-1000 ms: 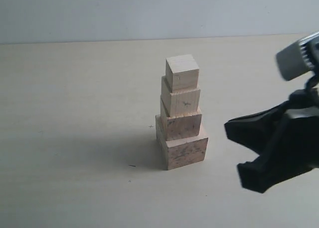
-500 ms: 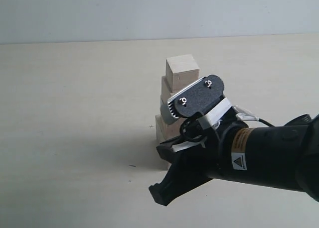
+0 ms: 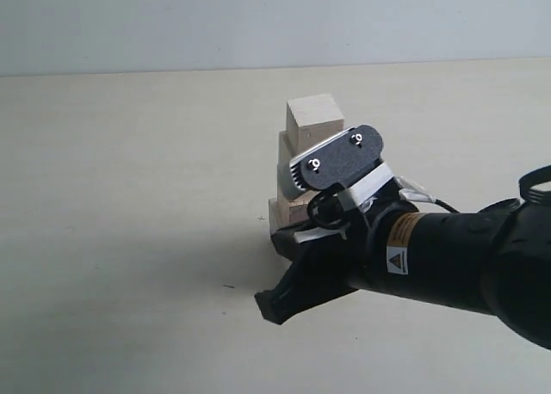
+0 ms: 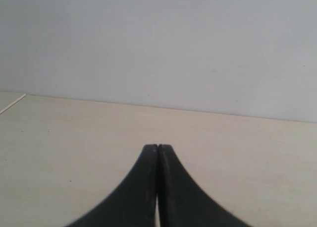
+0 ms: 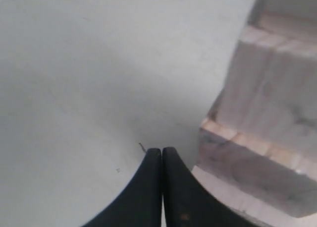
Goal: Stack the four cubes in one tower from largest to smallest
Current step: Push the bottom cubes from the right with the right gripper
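- The stepped tower of four plain wooden cubes (image 3: 285, 147) stands on the pale beige bench (image 3: 129, 196). It is about mid-surface and well apart from the far edge, the only edge in view.
- The smallest pale beige cube (image 3: 314, 120) sits on top in plain sight. In the exterior view the black right arm (image 3: 439, 261) hides most of the cubes beneath. The right wrist view shows the tower (image 5: 270, 88) widening step by step downward.
- That order makes sense: each cube rests on a face broader than its own, so none overhangs.
- The right gripper (image 3: 274, 305) has its jaws pressed together with nothing between them. It tilts down toward the bench, tips low on the near side of the tower's foot.
- In its own wrist view the right gripper (image 5: 162, 153) lies just beside the lowest steps, and no contact can be made out.
- Empty, pinched jaws suit a stack with nothing left to carry, and they give the slimmest profile beside the column.
- The left gripper (image 4: 157, 148) is likewise closed on nothing. It points across bare bench toward the grey wall (image 4: 158, 43) with no cube in its view, so it is probably parked out of the way.
- The stacking looks complete. The risk is how close the right arm is, since a sideways brush could topple the upper cubes.
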`<action>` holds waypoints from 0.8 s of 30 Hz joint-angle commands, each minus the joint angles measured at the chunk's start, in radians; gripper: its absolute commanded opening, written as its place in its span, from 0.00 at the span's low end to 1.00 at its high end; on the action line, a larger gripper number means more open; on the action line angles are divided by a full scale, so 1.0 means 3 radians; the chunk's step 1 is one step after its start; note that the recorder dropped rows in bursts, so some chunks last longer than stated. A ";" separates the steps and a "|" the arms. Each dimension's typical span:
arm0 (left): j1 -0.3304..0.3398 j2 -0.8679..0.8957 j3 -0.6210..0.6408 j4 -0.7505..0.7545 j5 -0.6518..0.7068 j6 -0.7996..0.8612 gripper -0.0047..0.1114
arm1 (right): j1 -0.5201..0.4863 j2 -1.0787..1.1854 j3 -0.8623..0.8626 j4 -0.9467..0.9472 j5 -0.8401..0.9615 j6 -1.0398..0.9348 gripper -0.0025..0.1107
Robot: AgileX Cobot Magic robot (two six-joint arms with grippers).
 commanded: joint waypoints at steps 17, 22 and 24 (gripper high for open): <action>-0.0022 -0.0022 0.0012 -0.0019 -0.0002 -0.0007 0.04 | -0.0131 0.0073 0.0008 0.0124 -0.0231 0.0066 0.02; -0.0022 -0.0022 0.0012 -0.0019 -0.0002 -0.0007 0.04 | -0.0131 0.0072 0.0008 0.0124 -0.0038 0.0077 0.02; -0.0022 -0.0022 0.0012 -0.0019 -0.0002 -0.0007 0.04 | -0.0110 0.0064 0.0008 0.0124 0.0011 0.0077 0.02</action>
